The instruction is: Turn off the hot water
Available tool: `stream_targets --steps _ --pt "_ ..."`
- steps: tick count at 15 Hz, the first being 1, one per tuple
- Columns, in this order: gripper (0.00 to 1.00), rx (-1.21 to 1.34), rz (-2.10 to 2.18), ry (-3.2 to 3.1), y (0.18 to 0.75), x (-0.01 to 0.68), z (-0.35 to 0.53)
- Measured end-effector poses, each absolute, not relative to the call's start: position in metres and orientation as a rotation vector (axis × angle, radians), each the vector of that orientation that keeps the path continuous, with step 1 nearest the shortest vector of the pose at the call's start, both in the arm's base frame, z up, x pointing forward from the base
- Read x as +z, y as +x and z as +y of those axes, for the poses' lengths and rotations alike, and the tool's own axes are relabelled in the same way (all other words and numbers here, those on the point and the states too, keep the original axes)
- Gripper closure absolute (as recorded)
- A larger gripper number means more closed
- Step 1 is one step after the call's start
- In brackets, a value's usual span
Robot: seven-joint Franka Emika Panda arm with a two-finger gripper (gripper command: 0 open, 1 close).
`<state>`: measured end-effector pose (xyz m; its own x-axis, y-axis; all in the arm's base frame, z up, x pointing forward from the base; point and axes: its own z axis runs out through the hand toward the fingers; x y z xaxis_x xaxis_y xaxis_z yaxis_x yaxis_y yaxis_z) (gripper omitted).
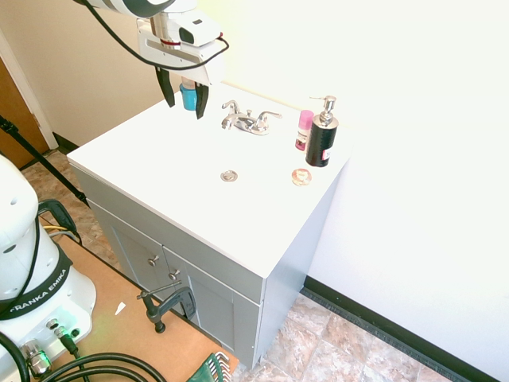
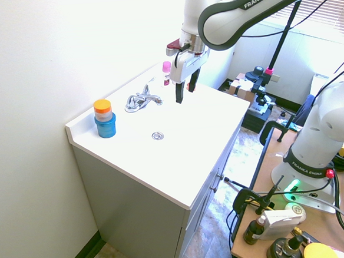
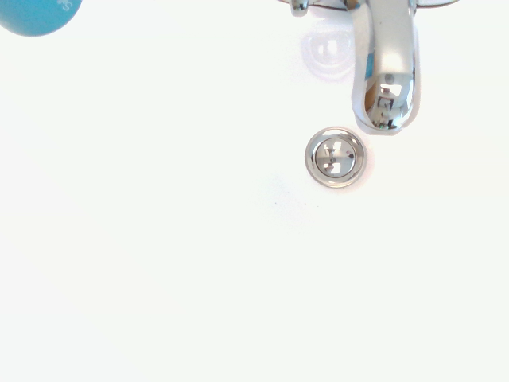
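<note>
Two fingers of the tool (image 1: 184, 111) stand apart, with nothing between them, above the bench (image 1: 163, 171) and clear of the faucet. The hot lever (image 1: 231, 105) sits left of the spout (image 1: 228, 122), on the side nearer the blue jar (image 1: 188, 97); its twin (image 1: 271, 116) is on the other side. No running water is visible. Judged by its look, the lever is rigid, smooth metal, fixed at its base, likely slippery and moderately stiff to turn. Recommended contact: the outer end of the handle, for leverage, pushed sideways, avoiding the spout. Direction of closing cannot be determined.
</note>
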<state>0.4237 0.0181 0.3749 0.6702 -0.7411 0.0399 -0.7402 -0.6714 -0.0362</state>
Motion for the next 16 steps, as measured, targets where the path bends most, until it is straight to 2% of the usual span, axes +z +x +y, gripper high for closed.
stream_targets --steps 3,5,10,16 --pt "0.00 -0.107 1.274 -2.852 0.427 0.378 0.020" --pt "0.00 -0.229 1.333 -2.861 0.437 0.380 0.027" --pt "0.00 -0.498 1.468 -2.867 0.484 0.365 0.032" --pt "0.00 -0.600 1.551 -2.827 0.538 0.356 0.045"
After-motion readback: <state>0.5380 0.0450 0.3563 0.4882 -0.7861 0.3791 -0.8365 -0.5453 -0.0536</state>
